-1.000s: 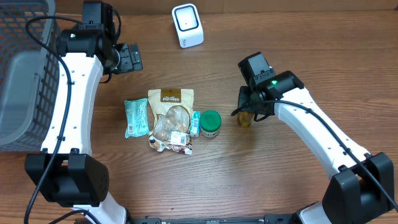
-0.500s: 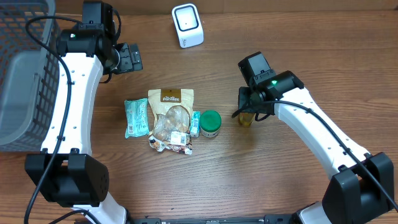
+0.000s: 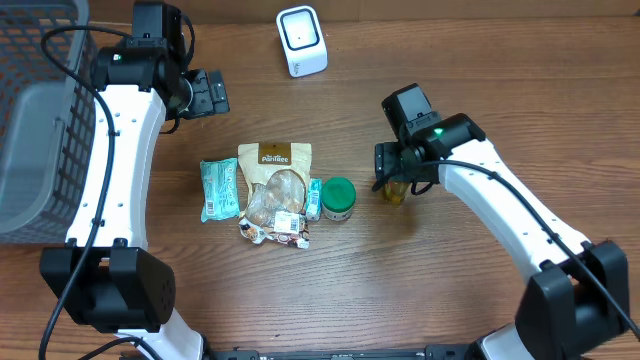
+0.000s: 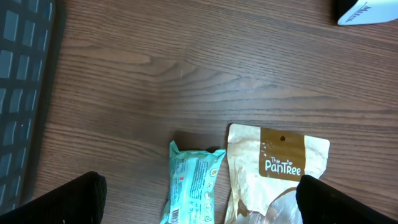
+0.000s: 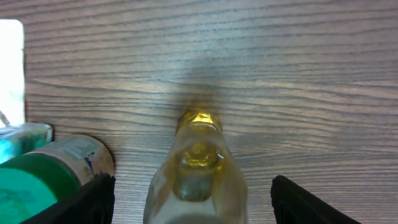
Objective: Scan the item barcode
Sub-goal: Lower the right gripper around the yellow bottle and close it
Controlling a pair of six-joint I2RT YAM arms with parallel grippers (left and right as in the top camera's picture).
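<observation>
A small bottle of yellow liquid (image 3: 396, 190) stands on the wooden table right of centre. My right gripper (image 3: 397, 168) hangs over it, open. In the right wrist view the bottle (image 5: 199, 165) sits between the two black fingers (image 5: 93, 202) with a gap on each side. The white barcode scanner (image 3: 301, 40) stands at the back of the table. My left gripper (image 3: 212, 93) hovers open at the back left, holding nothing. In its wrist view, the left gripper (image 4: 199, 202) looks down on a teal packet (image 4: 193, 183) and a Pantree pouch (image 4: 280, 174).
A teal packet (image 3: 219, 188), a beige Pantree pouch (image 3: 274, 185), a small teal pack (image 3: 314, 198) and a green-lidded jar (image 3: 338, 198) lie in a row mid-table. The jar (image 5: 43, 180) is close left of the bottle. A grey wire basket (image 3: 30, 120) fills the left edge.
The right gripper's jaws have spread apart from the bottle, which stays standing in place. The left arm has not moved.
</observation>
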